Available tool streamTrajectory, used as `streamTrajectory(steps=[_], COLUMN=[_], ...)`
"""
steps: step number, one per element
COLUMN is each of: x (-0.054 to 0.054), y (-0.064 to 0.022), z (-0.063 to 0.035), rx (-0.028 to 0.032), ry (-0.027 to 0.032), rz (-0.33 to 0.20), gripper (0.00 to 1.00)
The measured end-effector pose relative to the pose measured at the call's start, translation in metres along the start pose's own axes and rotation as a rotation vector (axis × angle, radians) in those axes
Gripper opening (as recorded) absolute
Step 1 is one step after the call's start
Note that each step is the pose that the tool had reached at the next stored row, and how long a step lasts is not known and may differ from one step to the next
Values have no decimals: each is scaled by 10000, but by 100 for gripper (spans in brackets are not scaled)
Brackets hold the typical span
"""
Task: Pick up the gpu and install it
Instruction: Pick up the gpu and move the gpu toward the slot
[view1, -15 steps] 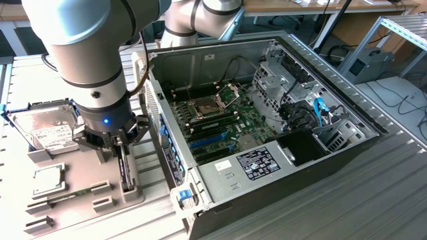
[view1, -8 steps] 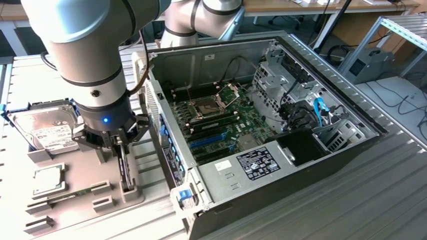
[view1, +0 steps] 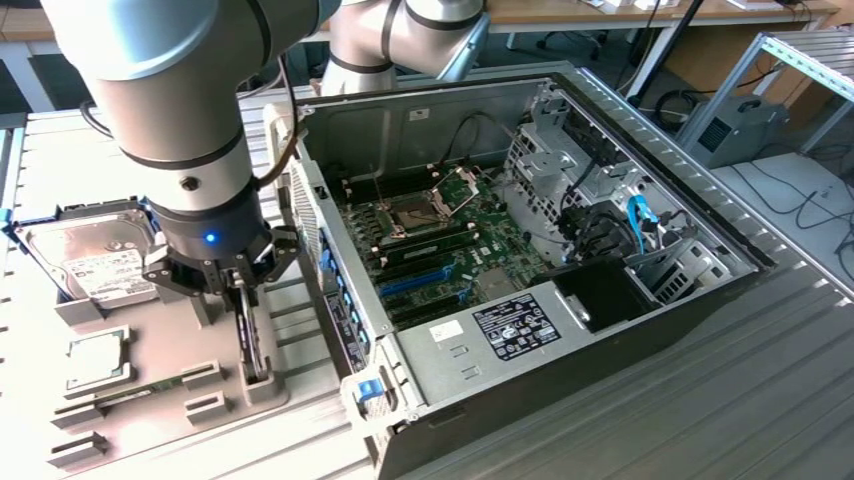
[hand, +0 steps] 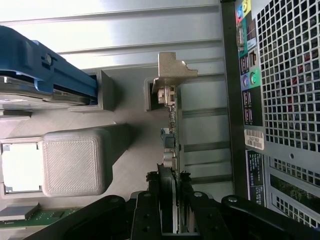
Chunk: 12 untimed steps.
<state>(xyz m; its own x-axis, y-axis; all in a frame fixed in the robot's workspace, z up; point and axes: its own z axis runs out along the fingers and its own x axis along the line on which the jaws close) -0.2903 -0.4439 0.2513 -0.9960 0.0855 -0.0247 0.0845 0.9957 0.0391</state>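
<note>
Black claw (hand: 169, 177) clamps one gpu (hand: 173, 127), edgewise on one grey tray (hand: 131, 150).

A ribbed metal table (view1: 747, 400) bears a grey fixture (view1: 150, 345) and a computer case (view1: 400, 125).

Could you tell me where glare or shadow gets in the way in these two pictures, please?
Wrist view: the ribbed table is washed out to near white beyond the bracket of the gpu, and the grey block throws a soft shadow. Exterior view: uneven light, the computer case is dimmer inside, and a blue light glows on the arm.
</note>
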Motion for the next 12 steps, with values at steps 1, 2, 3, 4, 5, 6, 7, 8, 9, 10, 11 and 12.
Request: streamTrajectory(steps=[1,2,3,4,5,6,7,8,9,10,11,12], x=[0,0,0,0,0,-1,0,0,-1,-1,-1,-1], y=[0,0,1,1,1,1,1,1,1,1,1,1], z=[-5,-8,-8,-8,-10,-12,-15,-20,-22,-23,-23,-26], rx=[1,-1,-1,-2,-2,-1,0,2,0,0,-2,0], ry=[1,0,-1,-2,-2,-1,0,2,0,0,-2,-1], rz=[0,0,0,0,0,0,0,0,0,0,0,0], gripper=[27,27,27,27,27,27,27,27,27,27,27,27])
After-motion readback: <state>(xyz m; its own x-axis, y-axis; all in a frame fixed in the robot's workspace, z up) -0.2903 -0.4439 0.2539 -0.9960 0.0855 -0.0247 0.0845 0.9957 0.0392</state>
